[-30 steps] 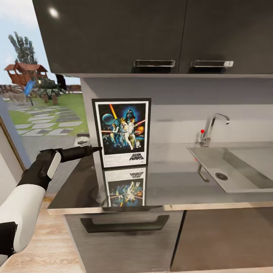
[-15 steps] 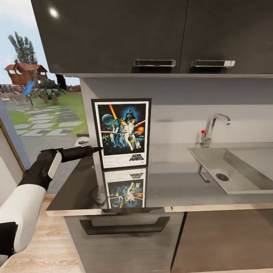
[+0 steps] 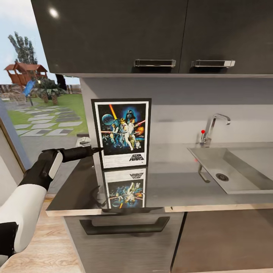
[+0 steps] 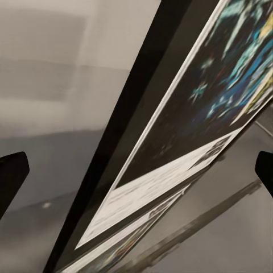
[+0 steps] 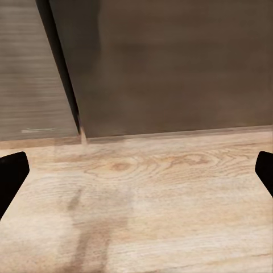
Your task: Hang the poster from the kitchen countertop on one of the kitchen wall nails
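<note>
Standing poster on countertop, left hand spread at its edge

A: What does the left arm look like?
B: A rounded white forearm shell, black at the joints, with 1 pale grey panel along the black wrist housing.
A: And the left gripper?
B: Slim, matte black, tapering. In each wrist view, 2 black fingertips show, blunt and unmarked.
</note>
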